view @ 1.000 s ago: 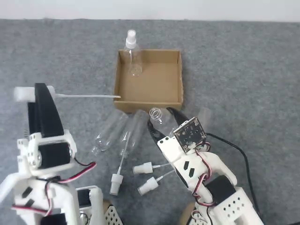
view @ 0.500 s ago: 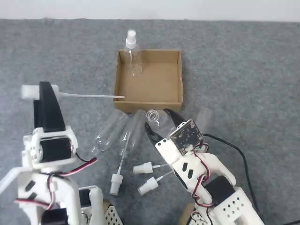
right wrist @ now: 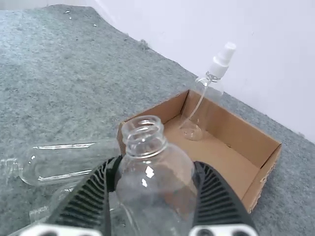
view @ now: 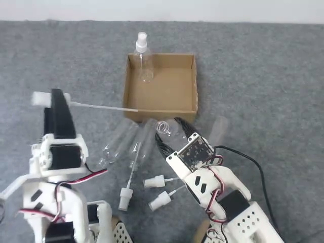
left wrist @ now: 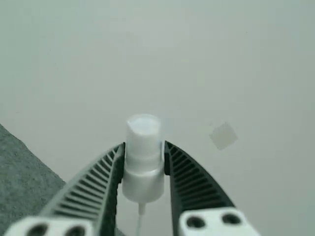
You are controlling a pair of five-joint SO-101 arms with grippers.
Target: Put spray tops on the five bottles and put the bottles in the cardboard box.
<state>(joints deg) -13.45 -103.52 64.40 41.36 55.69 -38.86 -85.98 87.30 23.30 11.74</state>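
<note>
Item 1, left gripper (left wrist: pixel 143 153): clamped on a white spray top (left wrist: pixel 143 157), 1 ribbed finger on each side of the cap; in the high view the top (view: pixel 41 98) was held raised at the left of the scene, its thin dip tube running level toward the near-left corner of the cardboard box (view: pixel 195 86).

Item 2, right gripper (right wrist: pixel 153 169): closed around a clear uncapped bottle (right wrist: pixel 152 191), open neck pointing away from the wrist; in the high view this gripper (view: pixel 169 130) sat just in front of the box's near wall.

Item 3, cardboard box (right wrist: pixel 266 162): open-topped, on the grey carpet (view: pixel 263 76); 1 capped bottle (view: pixel 144 61) stood inside it at the far-left corner, white sprayer uppermost.

Item 4, 2 clear bottles lying side by side on the carpet, near the box's front-left corner: the left one (view: pixel 117 142) and the right one (view: pixel 144 137), both without tops; whether they touched could not be told.

Item 5, another clear bottle (view: pixel 220 126) lying beside the right gripper, on its outer side.

Item 6, 3 loose spray tops on the carpet between the 2 arms: 1 (view: pixel 125 195) with its tube pointing toward the lying bottles; 2 more (view: pixel 154 181) (view: pixel 161 201) just beside the right arm.
</note>
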